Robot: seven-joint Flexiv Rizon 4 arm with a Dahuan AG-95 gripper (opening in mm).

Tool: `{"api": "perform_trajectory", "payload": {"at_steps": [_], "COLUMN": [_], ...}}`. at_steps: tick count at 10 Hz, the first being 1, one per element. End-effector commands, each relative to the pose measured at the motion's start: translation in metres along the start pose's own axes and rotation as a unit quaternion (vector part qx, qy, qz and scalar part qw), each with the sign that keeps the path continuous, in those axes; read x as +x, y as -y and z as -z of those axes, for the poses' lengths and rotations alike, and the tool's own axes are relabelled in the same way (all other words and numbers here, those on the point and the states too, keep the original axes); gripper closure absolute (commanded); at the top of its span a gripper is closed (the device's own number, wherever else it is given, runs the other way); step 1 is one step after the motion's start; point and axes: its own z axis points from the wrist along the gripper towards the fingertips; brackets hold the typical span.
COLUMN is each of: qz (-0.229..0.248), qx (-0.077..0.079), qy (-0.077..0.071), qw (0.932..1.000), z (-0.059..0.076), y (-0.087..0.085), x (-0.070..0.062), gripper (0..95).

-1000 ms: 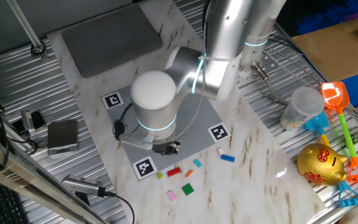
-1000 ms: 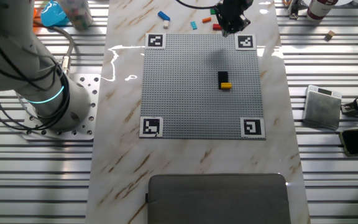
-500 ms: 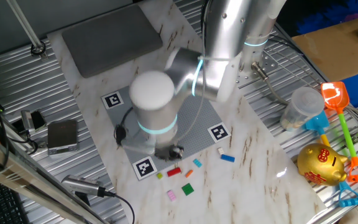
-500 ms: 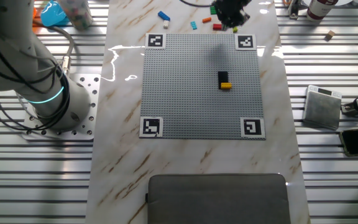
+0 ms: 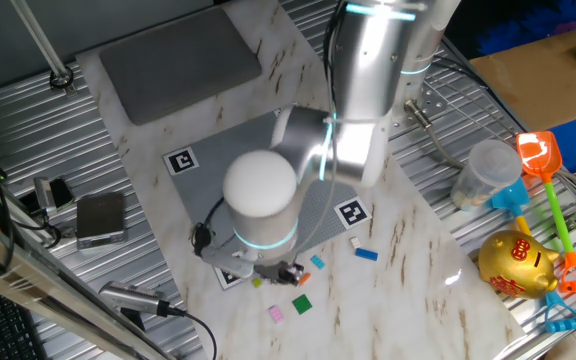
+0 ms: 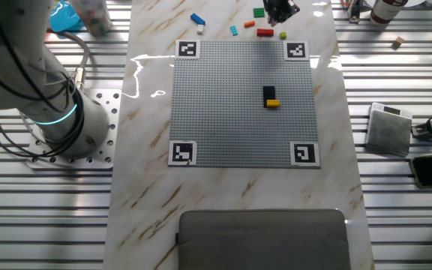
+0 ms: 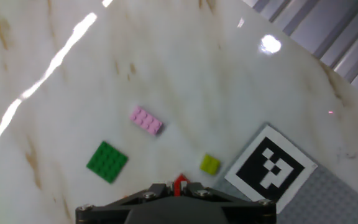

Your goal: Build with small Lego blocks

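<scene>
Claw [image 6: 280, 10] over maybe seven loose bricks [image 7: 146, 120].

Marble table [image 6: 148, 187]: grey plate [image 6: 223, 112], loose Lego blocks [image 7: 146, 120].

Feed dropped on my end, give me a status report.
Gripper over loose blocks past the plate edge, jaw state unclear. Red block right at the fingertips. Black-and-yellow stack on grey plate. Nothing blocking.

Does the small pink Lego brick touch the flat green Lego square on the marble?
Apart. The hand view shows the small pink Lego brick and the flat green Lego square with bare marble table between them.
</scene>
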Motion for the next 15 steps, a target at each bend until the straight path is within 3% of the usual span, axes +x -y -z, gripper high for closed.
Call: {"api": "perform_trajectory", "payload": {"at_steps": [1,4,6,7,15], "qz": [-0.071,-0.152,-0.186,-0.202,-0.211], "qx": [-0.005,-0.003,0.002,0.003,0.004], "qy": [0.004,-0.001,0.008,0.010,0.010], "qw": [0.9975,0.9884,0.9826,0.9794,0.9775], "z": [-0.0027,-0.0067,-0.0073,-0.0076,-0.0087], "y": [-0.0024,-0.0010,-0.0003,-0.0003,-0.0006], "x": [0.0012,0.0027,0.0038,0.0048,0.0067], "gripper": [19.0,19.0,19.0,38.0,38.0]}}
